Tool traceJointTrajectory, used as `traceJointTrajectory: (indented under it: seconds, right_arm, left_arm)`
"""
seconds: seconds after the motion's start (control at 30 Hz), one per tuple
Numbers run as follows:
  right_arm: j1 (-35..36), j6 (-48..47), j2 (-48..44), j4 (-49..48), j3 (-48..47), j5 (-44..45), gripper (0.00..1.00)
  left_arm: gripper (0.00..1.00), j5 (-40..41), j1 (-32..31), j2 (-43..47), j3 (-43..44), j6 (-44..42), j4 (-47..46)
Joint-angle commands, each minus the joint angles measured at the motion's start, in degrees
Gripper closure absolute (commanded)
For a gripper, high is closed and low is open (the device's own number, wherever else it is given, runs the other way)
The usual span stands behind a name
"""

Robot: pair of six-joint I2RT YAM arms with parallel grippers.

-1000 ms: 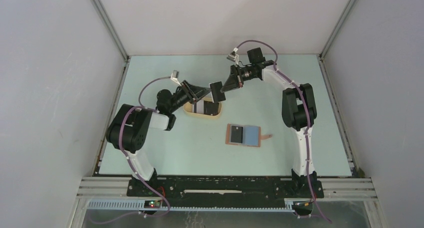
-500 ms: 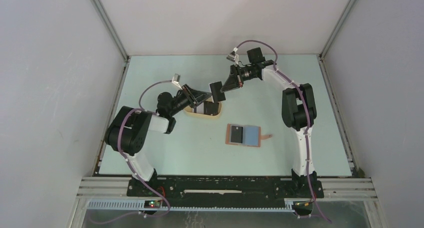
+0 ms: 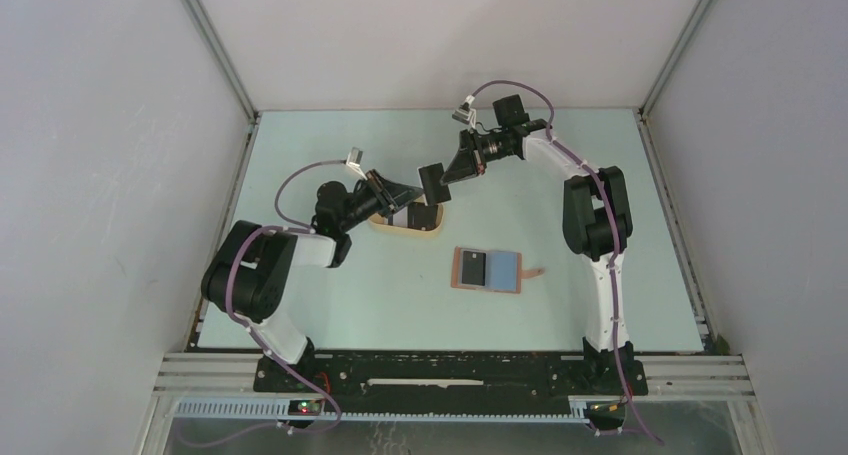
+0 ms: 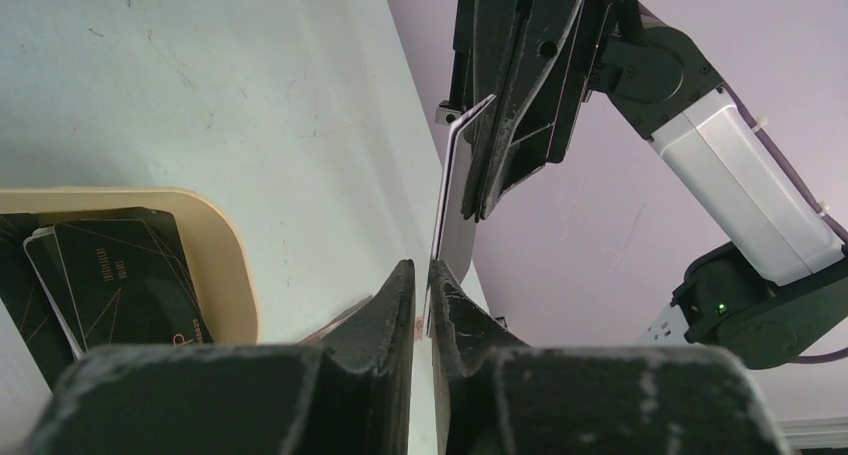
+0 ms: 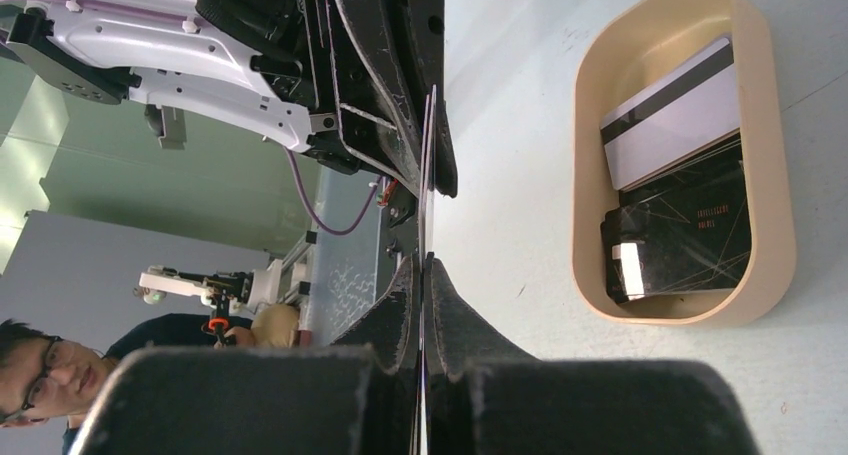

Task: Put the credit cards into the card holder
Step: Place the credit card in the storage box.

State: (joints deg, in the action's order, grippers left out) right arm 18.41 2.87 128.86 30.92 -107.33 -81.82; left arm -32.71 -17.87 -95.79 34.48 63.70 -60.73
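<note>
My right gripper (image 3: 445,173) is shut on a black credit card (image 3: 431,181) and holds it in the air above the far end of the beige tray (image 3: 384,225). In the right wrist view the card (image 5: 430,145) runs edge-on out of my jaws (image 5: 422,260). My left gripper (image 3: 410,188) is at the card's other end. In the left wrist view its jaws (image 4: 420,267) stand narrowly apart around the card's edge (image 4: 452,195). The card holder (image 3: 487,270) lies open on the table with a dark card (image 3: 474,268) in its left pocket.
The oval tray (image 5: 590,125) holds a whitish card with a dark stripe (image 5: 680,125) and black cards (image 5: 690,235). They also show in the left wrist view (image 4: 110,275). Grey walls enclose the table (image 3: 600,175).
My left arm has shifted and brought its gripper a little closer onto the held card. The right gripper, the wallet and the tray have not moved.
</note>
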Motion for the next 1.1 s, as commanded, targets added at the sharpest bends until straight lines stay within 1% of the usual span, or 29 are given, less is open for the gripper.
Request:
traceJointTrajectory:
  seconds: [0.0,0.1,0.23,0.37,0.67,0.7,0.77,0.87,0.97,1.07]
  right_arm:
    - [0.7,0.0,0.1,0.8,-2.6,-2.5,1.0]
    - [0.8,0.0,0.2,0.9,-2.7,-2.6,1.0]
    - [1.2,0.0,0.4,1.2,-2.7,-2.7,1.0]
    - [1.8,0.0,0.8,1.5,-3.0,-2.9,1.0]
    - [1.9,-0.1,0.9,2.3,-3.2,-3.6,1.0]
    - [1.8,-0.2,0.8,2.3,-3.3,-3.6,1.0]
    - [1.7,-0.4,0.7,2.7,-3.3,-3.6,1.0]
    - [1.7,-0.7,0.9,3.0,-3.3,-3.6,1.0]
    - [2.1,-0.7,1.4,3.0,-3.4,-3.5,1.0]
    - [2.7,-0.8,1.7,3.0,-3.4,-3.2,1.0]
  left_arm:
    - [0.85,0.1,-0.4,1.6,0.2,-2.9,0.4]
    - [0.83,-0.2,-0.4,2.1,-0.3,-3.0,-0.5]
    - [0.77,-2.1,-0.4,1.4,-0.8,-1.7,-4.9]
    - [0.77,-3.3,-0.3,0.2,-0.9,0.0,-8.4]
    - [0.8,-4.6,-0.3,0.4,-1.5,0.2,-12.2]
    - [0.79,-4.6,-0.2,0.5,-1.8,0.4,-13.0]
    - [0.76,-4.8,0.0,1.0,-2.6,0.8,-14.5]
    - [0.72,-4.8,0.4,2.4,-3.9,0.8,-14.8]
    - [0.76,-4.6,0.5,3.2,-4.0,0.4,-12.4]
    - [0.83,-4.0,0.5,3.4,-3.7,-0.1,-10.2]
